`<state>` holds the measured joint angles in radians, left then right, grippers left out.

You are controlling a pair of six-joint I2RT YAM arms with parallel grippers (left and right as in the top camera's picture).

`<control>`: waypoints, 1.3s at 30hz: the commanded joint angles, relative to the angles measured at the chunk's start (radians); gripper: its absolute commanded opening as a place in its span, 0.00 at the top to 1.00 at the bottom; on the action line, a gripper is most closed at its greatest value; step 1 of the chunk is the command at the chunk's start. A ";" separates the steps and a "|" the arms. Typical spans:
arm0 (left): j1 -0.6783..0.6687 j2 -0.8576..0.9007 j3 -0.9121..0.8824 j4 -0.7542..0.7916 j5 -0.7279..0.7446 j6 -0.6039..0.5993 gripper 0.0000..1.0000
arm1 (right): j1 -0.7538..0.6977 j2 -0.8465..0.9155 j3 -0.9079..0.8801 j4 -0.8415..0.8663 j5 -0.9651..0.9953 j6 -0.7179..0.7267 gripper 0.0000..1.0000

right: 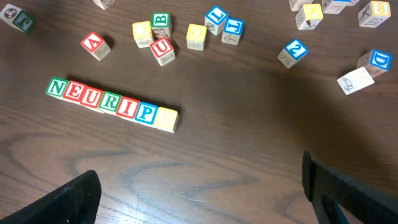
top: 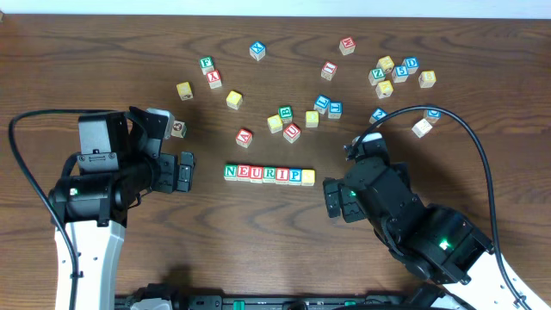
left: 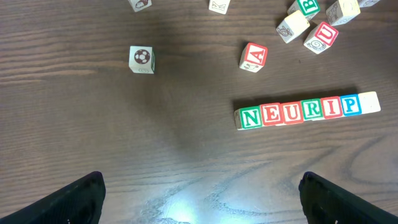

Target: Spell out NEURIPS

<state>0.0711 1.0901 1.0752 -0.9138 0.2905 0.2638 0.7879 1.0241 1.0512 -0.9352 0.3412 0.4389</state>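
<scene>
While both arms sit low over the dark, grain-streaked wooden bench, the left rising on a white link and bending inward, the right stretched on a diagonal, the left tool and right tool point toward each other. The row of lettered cubes lies between them, touching neither. Each tool is spread wide and empty: in the wrist views the matte black fingers of the left and those of the right stand at opposite lower corners with bare bench between. The row runs ahead of both tools, its small square-edged wooden blocks set flush, pale faces framed in colour, reading N, E, U, R, I, P from a green N to a blue P. The seventh cube, yellow-edged, closes the end nearest the right tool; its top face looks plain and no letter can be read. Beyond the row, farther from both tools, lie loose cubes, among them a red A cube and a football-picture cube.
</scene>
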 commanded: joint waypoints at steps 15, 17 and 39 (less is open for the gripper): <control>0.002 -0.007 0.020 -0.002 0.012 0.013 0.02 | 0.005 -0.002 0.014 -0.003 0.023 -0.010 0.01; 0.002 -0.007 0.020 -0.002 0.012 0.013 0.02 | 0.005 -0.002 0.014 -0.003 0.023 -0.010 0.01; -0.163 -0.788 -0.467 0.352 0.035 -0.004 0.02 | 0.005 0.013 0.014 -0.003 0.023 -0.010 0.01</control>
<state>-0.0883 0.4236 0.7071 -0.6518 0.2989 0.2626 0.7879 1.0275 1.0512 -0.9382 0.3481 0.4389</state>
